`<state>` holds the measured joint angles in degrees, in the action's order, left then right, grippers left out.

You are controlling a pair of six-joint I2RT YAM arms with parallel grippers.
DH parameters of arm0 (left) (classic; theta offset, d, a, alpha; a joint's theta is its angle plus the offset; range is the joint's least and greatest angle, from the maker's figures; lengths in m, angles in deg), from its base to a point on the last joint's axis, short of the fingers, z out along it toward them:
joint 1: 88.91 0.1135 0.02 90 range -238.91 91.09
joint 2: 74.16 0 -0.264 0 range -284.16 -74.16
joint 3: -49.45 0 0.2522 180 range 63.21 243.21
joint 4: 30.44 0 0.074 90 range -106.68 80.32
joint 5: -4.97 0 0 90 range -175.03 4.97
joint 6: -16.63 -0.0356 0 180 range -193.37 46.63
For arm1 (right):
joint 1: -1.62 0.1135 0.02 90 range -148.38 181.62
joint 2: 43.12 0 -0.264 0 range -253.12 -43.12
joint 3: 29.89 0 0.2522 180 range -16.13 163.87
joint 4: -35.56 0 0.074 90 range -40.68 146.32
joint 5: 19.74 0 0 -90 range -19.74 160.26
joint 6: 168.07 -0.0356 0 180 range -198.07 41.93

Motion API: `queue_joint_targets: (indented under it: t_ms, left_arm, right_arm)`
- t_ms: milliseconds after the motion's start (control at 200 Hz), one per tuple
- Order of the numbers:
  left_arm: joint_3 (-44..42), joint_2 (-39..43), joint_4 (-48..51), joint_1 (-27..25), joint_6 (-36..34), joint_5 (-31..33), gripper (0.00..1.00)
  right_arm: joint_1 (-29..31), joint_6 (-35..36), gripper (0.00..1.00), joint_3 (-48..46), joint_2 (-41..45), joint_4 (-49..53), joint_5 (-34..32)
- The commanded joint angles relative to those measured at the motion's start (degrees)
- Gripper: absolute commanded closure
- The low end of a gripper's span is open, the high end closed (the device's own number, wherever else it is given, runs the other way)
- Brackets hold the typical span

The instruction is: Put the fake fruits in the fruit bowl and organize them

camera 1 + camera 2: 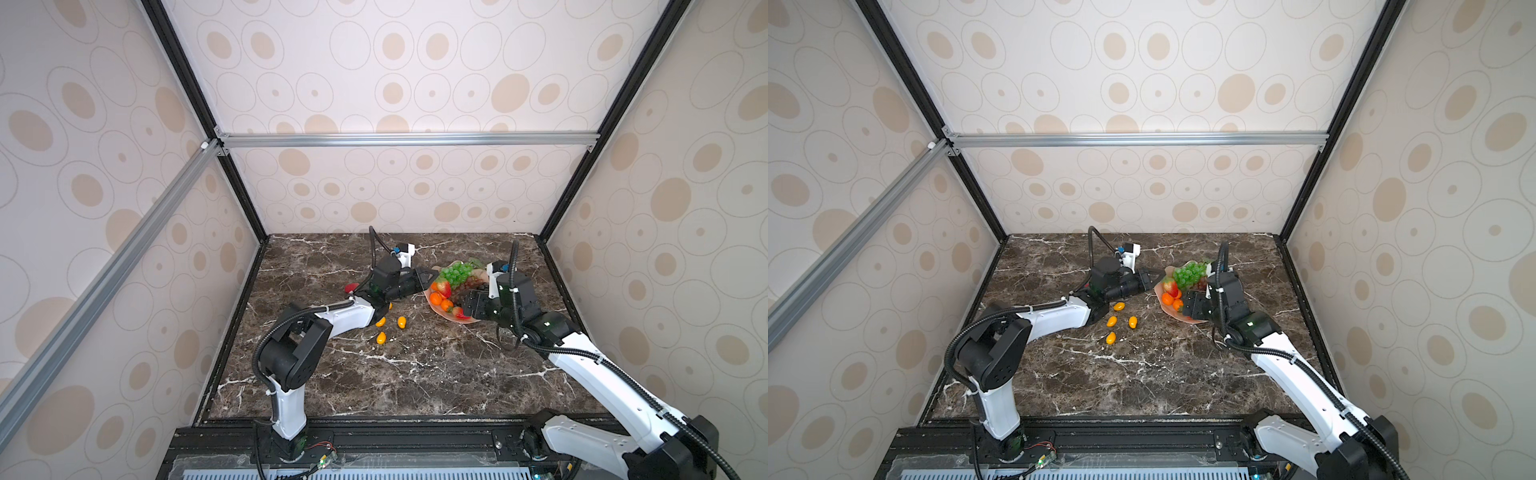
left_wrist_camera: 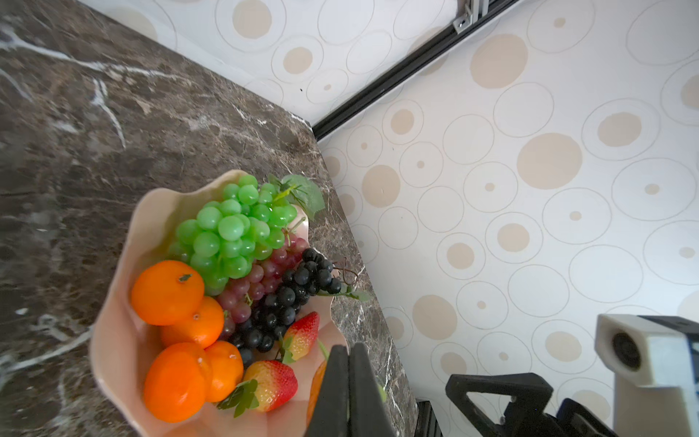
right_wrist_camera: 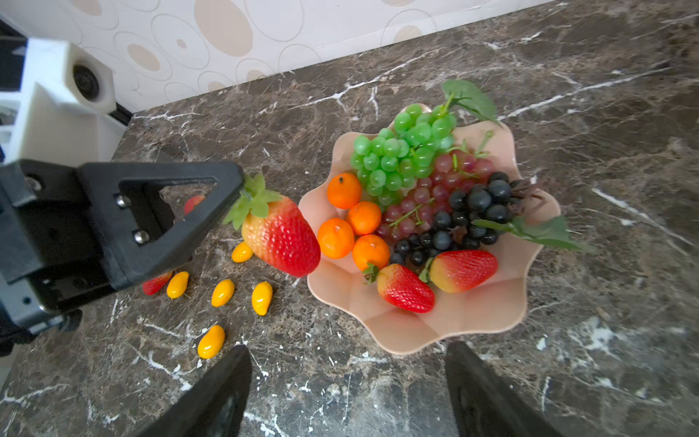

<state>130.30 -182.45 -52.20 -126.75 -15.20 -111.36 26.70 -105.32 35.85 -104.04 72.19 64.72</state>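
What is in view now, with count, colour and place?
bowl: one, pale pink, on the table.
grapes: three bunches, green, red-purple, black, in the bowl.
tangerines: four, orange, in the bowl.
strawberries: two, red, in the bowl.
held strawberry: one, red, beside the bowl's rim.
hidden strawberries: two, red, on the table, partly behind the left gripper.
kumquats: five, yellow-orange, on the table.
table: one, dark marble.
left gripper: shut on the held strawberry.
right gripper: open, over the bowl's edge.

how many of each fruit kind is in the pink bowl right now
round orange plastic tangerines: 4
red plastic strawberries with green leaves: 2
plastic grape bunches (green, red-purple, black): 3
total in the pale pink wavy-rimmed bowl: 9
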Motion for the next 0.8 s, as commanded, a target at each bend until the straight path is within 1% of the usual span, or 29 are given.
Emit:
queue_joint_targets:
  t_ms: [0, 195, 355, 795]
  left_arm:
    - [4.11, -2.55, -1.21, -1.96, 0.97, 1.63, 1.0]
    - [8.58, -7.6, -0.1, -4.55, 1.24, 1.45, 1.0]
    - [11.14, -10.63, 0.85, -6.64, 1.29, 1.41, 1.0]
    - [15.34, -16.19, 2.2, -8.99, 1.79, 1.86, 1.0]
  right_arm:
    - [-1.52, -1.23, 0.16, -1.3, 2.34, 4.29, -2.94]
    - [-3.61, -1.14, 0.17, -2.49, 5.32, 5.81, -3.6]
    - [-4.16, -1.23, 0.17, -3.16, 6.21, 6.29, -3.56]
    - [-4.51, -1.45, 0.17, -3.75, 6.6, 6.71, -3.14]
